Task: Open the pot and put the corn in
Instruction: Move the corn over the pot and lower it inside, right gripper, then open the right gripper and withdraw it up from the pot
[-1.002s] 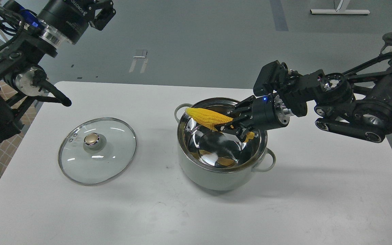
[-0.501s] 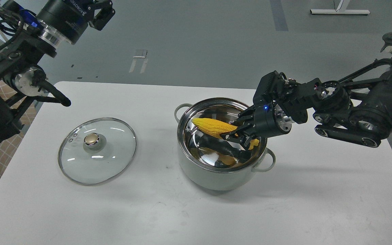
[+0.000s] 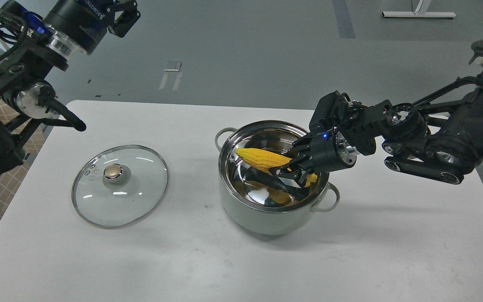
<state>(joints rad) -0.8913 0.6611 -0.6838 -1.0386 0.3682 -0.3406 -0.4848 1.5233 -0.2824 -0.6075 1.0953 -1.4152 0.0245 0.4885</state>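
The pale grey-green pot [image 3: 266, 219] stands uncovered in the middle of the table, its shiny steel inside showing. My right gripper [image 3: 286, 170] reaches in over the pot's right rim and is letting go of the thick end of the yellow corn [image 3: 260, 158]. The cob lies tilted inside the pot, below the rim, with its tip pointing left. I cannot tell if it touches the bottom. My left gripper [image 3: 123, 16] is raised at the top left, far from the pot, empty, its fingers apart and partly cut off by the view's edge.
The round glass lid [image 3: 134, 197] with a brass-coloured knob lies flat on the white table [image 3: 392, 251], left of the pot. My left arm hangs over the table's left edge. My right arm stretches across the right side above the tabletop.
My right gripper has lowered the corn from above the pot's far-left rim down into the pot. The left arm has barely moved.
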